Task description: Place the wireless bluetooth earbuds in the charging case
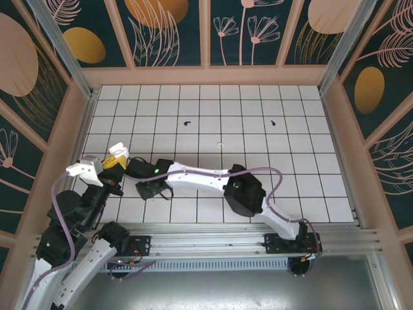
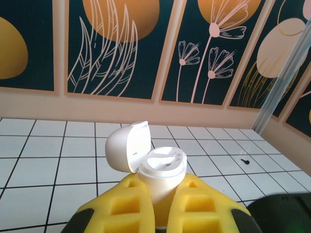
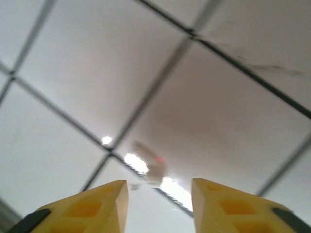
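My left gripper (image 2: 163, 183) (image 1: 115, 161) is shut on the white charging case (image 2: 164, 167), which stands upright between the yellow fingers with its lid (image 2: 127, 145) flipped open to the left. Two black earbuds (image 1: 188, 123) (image 1: 273, 122) lie far out on the tiles; one black earbud (image 2: 246, 160) shows to the right of the case. A white sliver (image 1: 220, 144) lies mid-table. My right gripper (image 3: 159, 188) (image 1: 147, 188) points down at the tiles beside the left gripper, open and holding nothing. A blurred white earbud (image 3: 154, 164) with a red dot sits just beyond its fingertips.
The white grid-tiled table (image 1: 297, 168) is walled by peach frames and patterned panels (image 1: 168, 26). The right arm (image 1: 242, 190) stretches across the near rows of tiles. A metal rail (image 1: 245, 232) runs along the near edge.
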Controlling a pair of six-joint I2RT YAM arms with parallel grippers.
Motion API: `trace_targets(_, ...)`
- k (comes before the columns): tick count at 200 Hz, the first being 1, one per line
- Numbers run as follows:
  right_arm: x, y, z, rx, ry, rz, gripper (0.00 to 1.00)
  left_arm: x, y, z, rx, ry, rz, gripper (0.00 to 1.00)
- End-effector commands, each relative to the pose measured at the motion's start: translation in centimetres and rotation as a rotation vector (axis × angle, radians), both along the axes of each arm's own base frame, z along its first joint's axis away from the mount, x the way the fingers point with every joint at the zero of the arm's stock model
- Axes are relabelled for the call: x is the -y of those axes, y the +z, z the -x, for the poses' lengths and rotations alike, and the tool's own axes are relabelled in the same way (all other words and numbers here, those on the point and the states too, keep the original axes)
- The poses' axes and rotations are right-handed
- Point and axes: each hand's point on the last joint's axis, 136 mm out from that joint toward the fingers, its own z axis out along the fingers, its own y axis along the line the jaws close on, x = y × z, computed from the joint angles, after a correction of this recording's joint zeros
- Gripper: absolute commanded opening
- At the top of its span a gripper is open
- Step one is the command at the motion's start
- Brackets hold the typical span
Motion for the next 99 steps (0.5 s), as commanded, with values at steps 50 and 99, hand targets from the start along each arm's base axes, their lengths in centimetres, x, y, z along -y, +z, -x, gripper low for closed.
trace_targets(50,2.9,-4.1,-0.8,0.076,-0.016,0.223,0.59,-0.7,1.1,0.7,0.034,0.018,0.016,0.0)
trace_targets(99,4.8,-5.2,-1.2,0.114,-0.007,0.307,0.61,-0.5,0.9,0.5,0.029,0.013,0.022,0.0)
